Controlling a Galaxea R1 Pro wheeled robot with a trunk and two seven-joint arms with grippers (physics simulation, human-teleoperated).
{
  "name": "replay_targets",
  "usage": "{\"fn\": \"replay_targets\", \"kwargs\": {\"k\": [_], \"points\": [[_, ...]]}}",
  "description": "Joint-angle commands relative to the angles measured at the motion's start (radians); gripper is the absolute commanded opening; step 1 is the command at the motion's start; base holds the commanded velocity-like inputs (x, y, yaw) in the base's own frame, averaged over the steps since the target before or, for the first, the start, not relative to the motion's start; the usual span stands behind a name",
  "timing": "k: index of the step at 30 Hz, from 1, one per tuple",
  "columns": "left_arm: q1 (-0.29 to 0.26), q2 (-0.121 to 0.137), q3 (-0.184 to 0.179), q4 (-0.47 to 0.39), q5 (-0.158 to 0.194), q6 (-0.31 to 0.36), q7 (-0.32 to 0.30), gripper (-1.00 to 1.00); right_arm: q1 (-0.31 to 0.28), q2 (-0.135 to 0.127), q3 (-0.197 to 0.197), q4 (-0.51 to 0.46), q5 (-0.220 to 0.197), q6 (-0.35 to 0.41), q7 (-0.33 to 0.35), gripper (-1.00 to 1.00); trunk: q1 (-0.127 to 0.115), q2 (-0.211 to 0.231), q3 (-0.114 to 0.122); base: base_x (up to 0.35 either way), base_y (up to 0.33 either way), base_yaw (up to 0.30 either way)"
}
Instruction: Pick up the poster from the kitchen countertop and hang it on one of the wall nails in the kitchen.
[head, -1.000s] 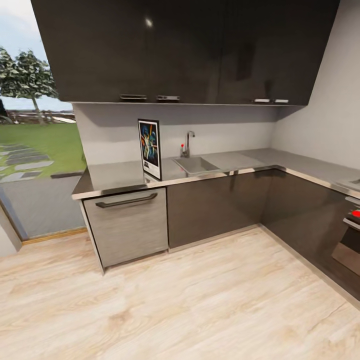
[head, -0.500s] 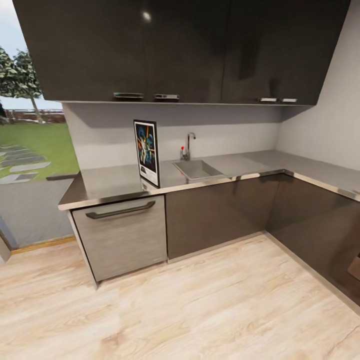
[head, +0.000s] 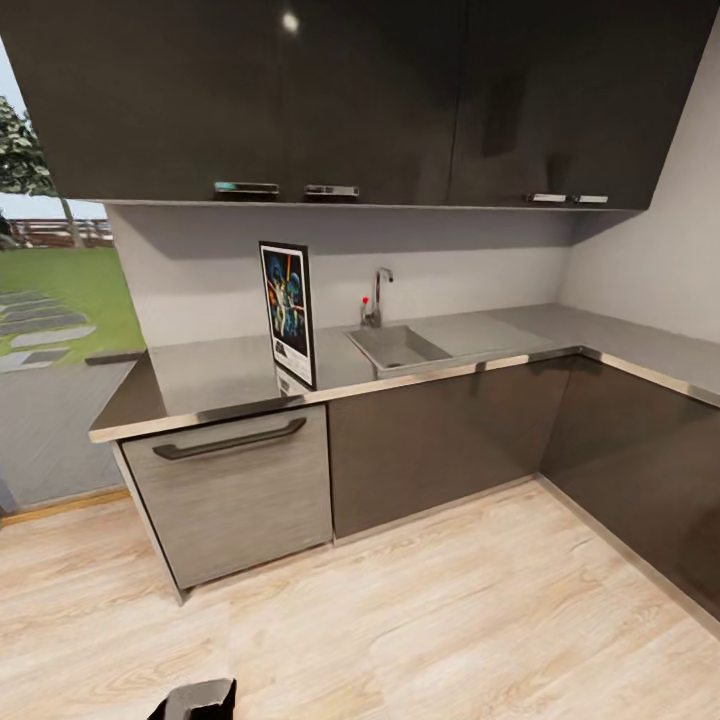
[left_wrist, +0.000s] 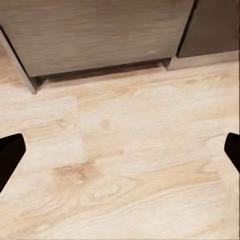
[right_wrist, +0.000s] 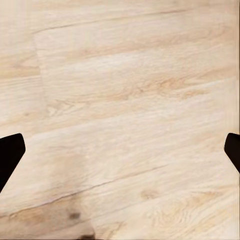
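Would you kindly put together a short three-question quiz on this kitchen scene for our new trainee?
1. True or false: the poster lies flat on the countertop.
2. Which is closer to the tap: A) the poster, B) the window?
3. What do both wrist cameras look down at?

Key: 1. False, it stands upright. 2. A. 3. The wooden floor, between the open left gripper and right gripper fingers.

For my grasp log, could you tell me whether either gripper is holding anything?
Nothing is held: the left gripper and right gripper are open over bare floor; the poster stands on the countertop.
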Motion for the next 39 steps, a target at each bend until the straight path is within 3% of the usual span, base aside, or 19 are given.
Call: {"fn": "replay_targets", "kwargs": {"k": [1,3,4,8,10,11,13,14,17,18,21,24,25,28,29,32,33,36,39], "points": [[0.000,-0.010,0.001,-0.038,0.000,0.003,0.000,1.00,-0.001,-0.003,-0.001,0.001,0.009,-0.011,-0.001,1.00,0.000,0.000,-0.001,0.046,0.000,0.000],[0.001,-0.033,0.000,-0.106,-0.002,0.021,-0.001,1.00,-0.001,-0.009,-0.001,0.000,0.008,-0.021,-0.001,1.00,0.000,0.000,-0.001,0.033,0.000,0.000],[0.001,-0.059,-0.001,-0.176,-0.004,0.053,0.000,1.00,-0.001,-0.016,-0.001,0.000,0.007,-0.028,-0.001,1.00,0.000,0.000,-0.001,0.019,0.000,0.000],[0.000,-0.098,-0.013,-0.330,-0.005,0.157,0.002,1.00,-0.001,-0.026,-0.002,-0.001,0.006,-0.037,-0.002,1.00,0.000,0.000,-0.001,0.011,0.000,0.000],[-0.002,-0.114,-0.047,-0.433,-0.006,0.246,0.007,1.00,-0.001,-0.030,-0.003,-0.003,0.005,-0.048,-0.002,1.00,0.000,0.000,-0.001,0.004,0.000,0.000],[-0.024,-0.122,-0.071,-0.476,-0.006,0.296,0.024,1.00,-0.001,-0.031,-0.003,-0.003,0.005,-0.067,-0.002,1.00,0.000,0.000,-0.001,0.003,0.000,0.000],[-0.059,-0.128,-0.089,-0.503,-0.005,0.334,0.048,1.00,-0.001,-0.032,-0.004,-0.003,0.005,-0.089,-0.002,1.00,0.000,0.000,-0.001,0.002,0.000,0.000],[-0.138,-0.135,-0.113,-0.525,-0.004,0.380,0.099,1.00,0.000,-0.036,-0.006,-0.004,0.004,-0.129,-0.004,1.00,0.000,0.000,-0.001,0.000,0.000,0.000],[-0.223,-0.135,-0.140,-0.536,-0.004,0.430,0.151,1.00,0.001,-0.043,-0.029,-0.004,0.003,-0.170,-0.009,1.00,0.000,0.000,-0.001,0.000,0.000,0.000],[-0.280,-0.135,-0.160,-0.540,-0.003,0.470,0.178,1.00,0.001,-0.046,-0.060,-0.004,0.003,-0.194,-0.014,1.00,0.000,0.000,-0.001,0.000,0.000,0.000],[-0.444,-0.135,-0.193,-0.514,-0.003,0.554,0.213,1.00,0.002,-0.050,-0.158,-0.012,0.002,-0.249,-0.020,1.00,0.000,0.000,-0.001,0.000,0.000,0.000],[-0.552,-0.135,-0.201,-0.452,-0.003,0.576,0.221,1.00,0.003,-0.051,-0.213,-0.039,0.002,-0.300,-0.022,1.00,0.000,0.000,-0.001,0.000,0.000,0.000],[-0.619,-0.135,-0.204,-0.398,-0.003,0.585,0.225,1.00,0.005,-0.051,-0.241,-0.073,0.001,-0.331,-0.023,1.00,0.000,0.000,-0.001,0.000,0.000,0.000],[-0.705,-0.135,-0.206,-0.313,-0.002,0.591,0.228,1.00,0.021,-0.050,-0.271,-0.146,0.001,-0.356,-0.023,1.00,0.000,0.000,-0.001,0.000,0.000,0.000],[-0.751,-0.135,-0.207,-0.258,-0.002,0.593,0.230,1.00,0.046,-0.048,-0.285,-0.206,0.001,-0.365,-0.023,1.00,0.000,0.000,-0.001,0.000,0.000,0.000],[-0.810,-0.135,-0.208,-0.180,-0.002,0.594,0.231,1.00,0.114,-0.043,-0.298,-0.328,0.000,-0.372,-0.023,1.00,0.000,0.000,-0.001,0.000,0.000,0.000],[-0.845,-0.135,-0.208,-0.132,-0.002,0.593,0.231,1.00,0.171,-0.033,-0.302,-0.426,-0.003,-0.374,-0.023,1.00,0.000,0.000,-0.001,0.000,0.000,0.000],[-0.905,-0.135,-0.209,-0.052,-0.001,0.590,0.233,1.00,0.270,0.008,-0.307,-0.584,-0.009,-0.359,-0.023,1.00,0.000,0.000,-0.001,0.000,0.000,0.000],[-0.933,-0.135,-0.208,-0.017,0.000,0.549,0.277,1.00,0.314,0.028,-0.310,-0.616,-0.012,-0.349,-0.024,1.00,0.000,0.000,-0.001,0.000,0.000,0.000]]}}
